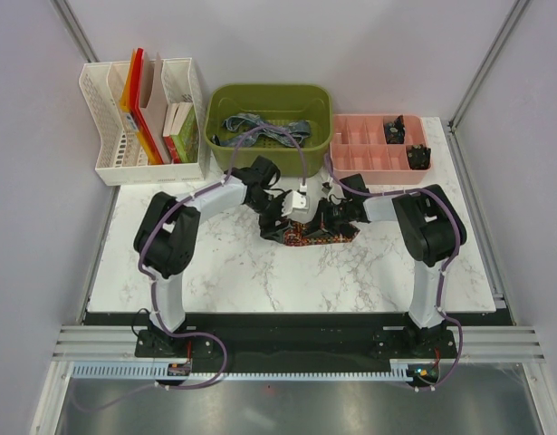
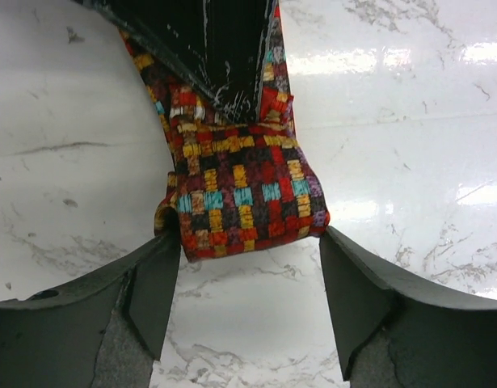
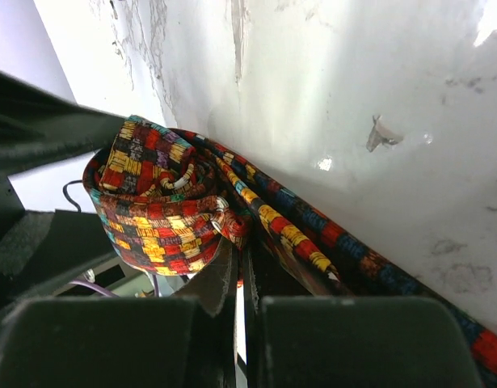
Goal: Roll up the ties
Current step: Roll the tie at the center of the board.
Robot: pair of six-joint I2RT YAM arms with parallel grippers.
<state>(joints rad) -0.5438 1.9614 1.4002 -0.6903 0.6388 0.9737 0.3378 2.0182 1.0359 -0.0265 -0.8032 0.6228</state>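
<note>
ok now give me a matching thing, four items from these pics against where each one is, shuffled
Things:
1. red patterned tie
2. blue-grey tie
3. pink tray
4. white file rack

Places:
a. far right at the back
b. inside the green bin
c. far left at the back
d. on the marble table, one end rolled

Pairs: 1-d, 2-b, 3-a, 4-c
</note>
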